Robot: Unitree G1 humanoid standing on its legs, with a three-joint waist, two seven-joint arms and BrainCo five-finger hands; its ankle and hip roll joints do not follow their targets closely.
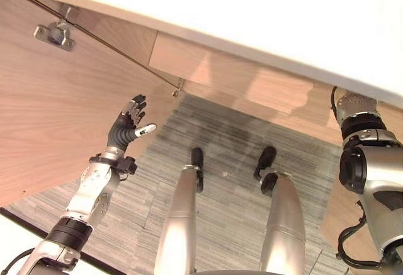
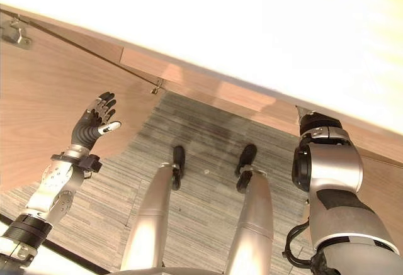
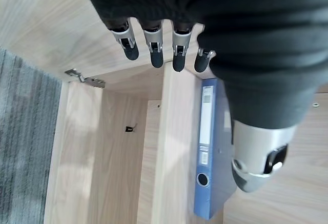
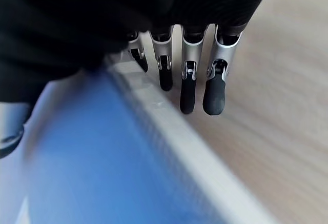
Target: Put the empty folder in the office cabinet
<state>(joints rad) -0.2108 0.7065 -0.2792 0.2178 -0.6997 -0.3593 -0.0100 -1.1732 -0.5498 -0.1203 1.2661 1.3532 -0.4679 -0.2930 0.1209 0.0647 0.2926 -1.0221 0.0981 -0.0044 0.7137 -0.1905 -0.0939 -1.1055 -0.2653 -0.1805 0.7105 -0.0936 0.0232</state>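
Note:
A blue folder (image 4: pixel 102 157) with a pale edge lies on a light wooden surface (image 4: pixel 287 106), right under my right hand (image 4: pixel 187 88). That hand's fingers reach straight out past the folder's edge and its thumb sits at the folder's other side. My left hand (image 1: pixel 129 127) hangs open in front of the open wooden cabinet door (image 1: pixel 56 111), touching nothing. In the left wrist view its straight fingers (image 3: pixel 154 49) point at the office cabinet (image 3: pixel 113 147), where another blue folder (image 3: pixel 210 152) lies flat in one compartment on a shelf.
A light wooden desk top (image 1: pixel 252 11) runs across the upper part of the eye views, and my right arm goes up past its edge. A metal hinge (image 1: pixel 56 34) sits on the open door. Grey carpet (image 1: pixel 220 130) lies below. The cabinet compartment below the lying folder holds nothing.

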